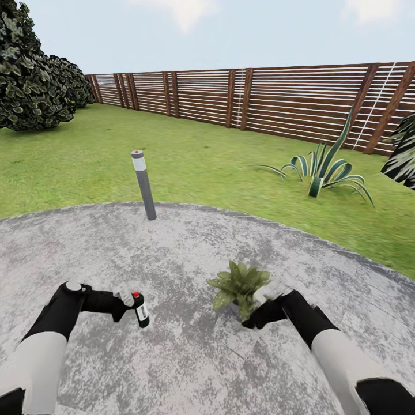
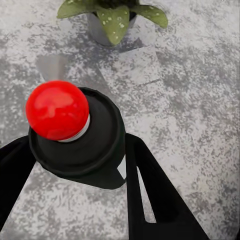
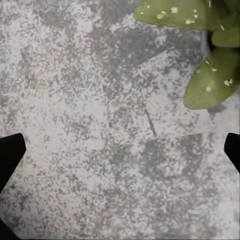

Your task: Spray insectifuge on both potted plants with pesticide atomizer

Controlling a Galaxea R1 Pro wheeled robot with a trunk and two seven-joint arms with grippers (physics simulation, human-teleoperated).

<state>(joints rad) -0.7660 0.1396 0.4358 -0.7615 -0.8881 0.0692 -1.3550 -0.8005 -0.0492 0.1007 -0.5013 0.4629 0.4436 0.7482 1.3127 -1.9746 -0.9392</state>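
My left gripper [image 1: 131, 307] is shut on the pesticide atomizer [image 1: 140, 310], a slim black bottle with a white label and a red dot on top. In the left wrist view the atomizer [image 2: 80, 135] sits between the two black fingers [image 2: 150, 195], its red top pointing toward a potted plant [image 2: 112, 17] ahead. That potted plant [image 1: 239, 286], a low rosette of speckled green leaves, stands on the round paved patch [image 1: 173, 357] just right of centre. My right gripper [image 1: 253, 320] hangs beside it, open, with leaves [image 3: 210, 75] at the edge of its view.
A grey lamp post [image 1: 143, 184] rises at the far rim of the paving. A striped agave [image 1: 320, 170] grows on the lawn to the right. A brown slatted fence [image 1: 259, 98] closes the back, and dark bushes [image 1: 34, 75] stand at far left.
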